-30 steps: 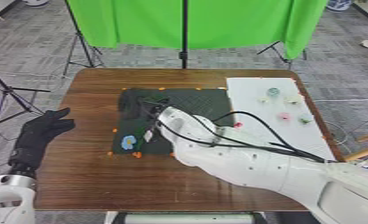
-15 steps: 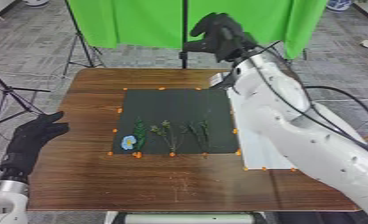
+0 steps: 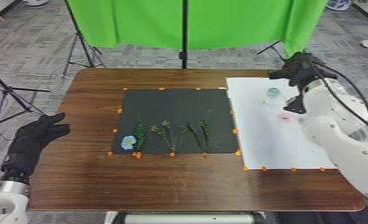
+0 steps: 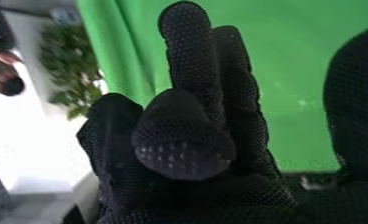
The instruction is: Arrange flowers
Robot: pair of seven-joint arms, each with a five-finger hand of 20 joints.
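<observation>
Right hand (image 3: 298,69) — fingers curled, by white board (image 3: 283,145) | left hand (image 3: 44,131) — relaxed | blue flower (image 3: 127,143) on mat (image 3: 173,106)

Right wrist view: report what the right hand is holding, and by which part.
Nothing is held; the right hand is empty, with nothing gripped between fingers and thumb.

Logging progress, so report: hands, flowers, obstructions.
Left hand open, at table's left edge. Right hand part open, partly hiding white board's far right corner. Blue flower beside leafy stem on dark mat.
</observation>
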